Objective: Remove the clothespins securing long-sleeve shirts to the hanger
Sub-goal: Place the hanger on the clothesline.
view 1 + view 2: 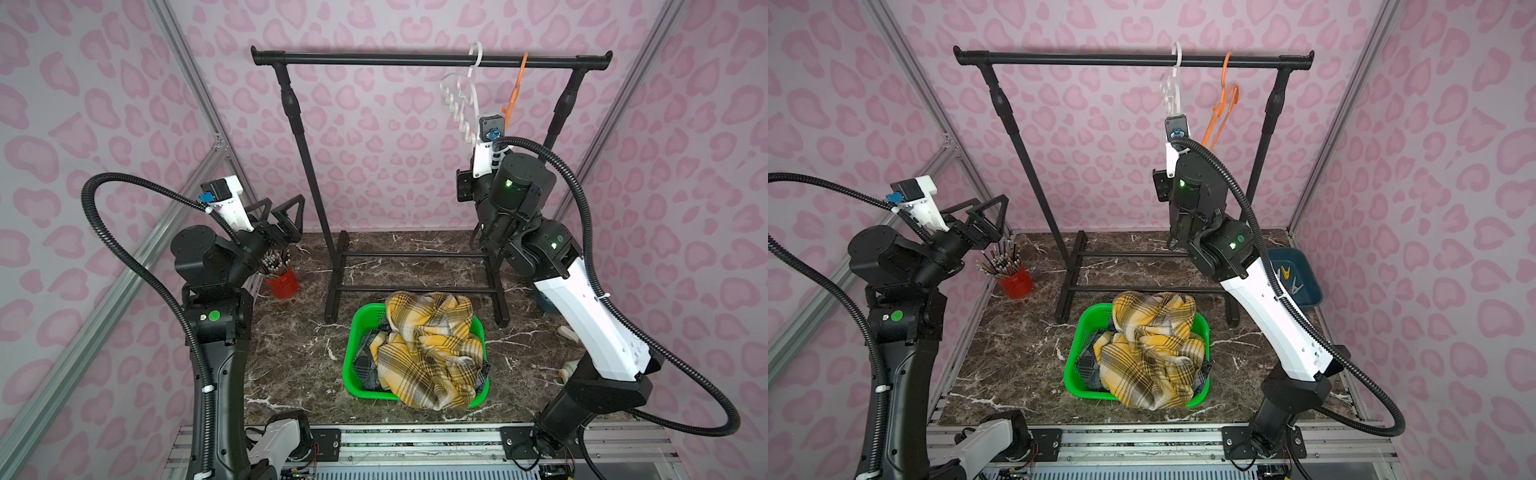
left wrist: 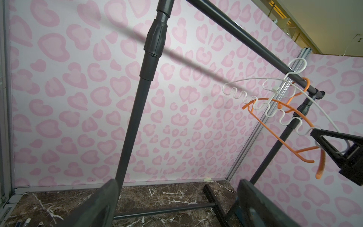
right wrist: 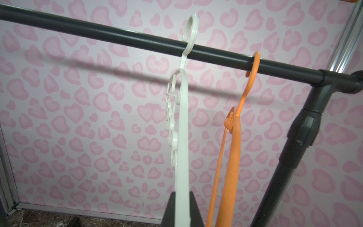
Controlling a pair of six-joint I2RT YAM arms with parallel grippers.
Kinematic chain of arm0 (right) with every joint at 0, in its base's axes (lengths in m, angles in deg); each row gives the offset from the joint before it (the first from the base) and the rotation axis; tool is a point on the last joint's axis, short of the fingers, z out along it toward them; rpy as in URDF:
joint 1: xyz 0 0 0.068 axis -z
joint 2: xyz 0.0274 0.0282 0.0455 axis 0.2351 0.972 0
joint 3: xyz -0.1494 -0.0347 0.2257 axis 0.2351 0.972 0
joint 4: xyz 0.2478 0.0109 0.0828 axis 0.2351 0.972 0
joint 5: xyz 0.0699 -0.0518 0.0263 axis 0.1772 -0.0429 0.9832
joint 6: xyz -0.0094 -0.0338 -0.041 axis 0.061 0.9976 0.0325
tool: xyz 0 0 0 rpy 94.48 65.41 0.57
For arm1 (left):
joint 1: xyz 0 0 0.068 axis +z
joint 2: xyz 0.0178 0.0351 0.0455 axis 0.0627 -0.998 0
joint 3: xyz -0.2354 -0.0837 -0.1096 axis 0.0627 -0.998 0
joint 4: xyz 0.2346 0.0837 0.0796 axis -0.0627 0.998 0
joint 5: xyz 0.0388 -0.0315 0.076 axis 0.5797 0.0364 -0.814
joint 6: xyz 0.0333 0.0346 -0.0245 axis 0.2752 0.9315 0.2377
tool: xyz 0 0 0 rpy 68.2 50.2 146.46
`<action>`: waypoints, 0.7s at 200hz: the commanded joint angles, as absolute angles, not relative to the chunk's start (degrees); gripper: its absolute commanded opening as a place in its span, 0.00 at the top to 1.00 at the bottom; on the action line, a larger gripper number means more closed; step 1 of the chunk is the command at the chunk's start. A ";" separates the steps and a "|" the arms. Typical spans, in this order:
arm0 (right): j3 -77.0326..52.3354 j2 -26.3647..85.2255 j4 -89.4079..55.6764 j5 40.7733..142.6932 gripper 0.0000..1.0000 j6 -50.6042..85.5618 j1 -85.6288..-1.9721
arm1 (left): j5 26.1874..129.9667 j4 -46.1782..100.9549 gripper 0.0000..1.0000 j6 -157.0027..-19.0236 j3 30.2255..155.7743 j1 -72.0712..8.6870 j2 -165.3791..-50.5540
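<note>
In a top view, binned clothespins (image 1: pixel 1285 273)

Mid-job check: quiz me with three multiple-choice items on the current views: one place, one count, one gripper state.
1. The yellow plaid shirt lies: A over the red cup; B on the tabletop; C in the green basket.
2. The rail carries: A one hanger; B two hangers; C four hangers.
3. The right gripper is: A shut on the white hanger; B open, empty; C holding a clothespin.
Key: 1 C, heaped in the basket; 2 B, white plus an orange hanger; 3 A, its fingers pinch that hanger's end.
</note>
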State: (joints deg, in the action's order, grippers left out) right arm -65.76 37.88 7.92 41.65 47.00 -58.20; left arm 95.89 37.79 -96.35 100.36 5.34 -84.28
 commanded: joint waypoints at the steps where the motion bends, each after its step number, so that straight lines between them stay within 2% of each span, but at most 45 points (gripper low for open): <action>1: -64.97 38.03 9.14 42.31 1.00 45.70 -58.17 | 96.51 35.58 0.03 -96.37 100.23 5.21 -84.13; 78: -71.42 42.76 13.81 41.24 1.00 45.61 -57.54 | 96.61 35.46 0.03 -96.20 99.70 5.20 -83.89; 130: -69.19 42.15 14.58 42.67 1.00 44.00 -57.63 | 96.52 35.38 0.03 -96.04 99.20 5.11 -83.75; 140: -68.09 41.39 14.21 43.53 0.83 43.87 -57.89 | 96.27 35.46 0.03 -95.93 99.04 5.11 -83.69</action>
State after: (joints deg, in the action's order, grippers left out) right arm -69.74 42.23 12.79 42.24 44.86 -57.69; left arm 96.04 37.55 -96.33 99.40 5.05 -83.91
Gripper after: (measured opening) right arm 0.083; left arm 0.974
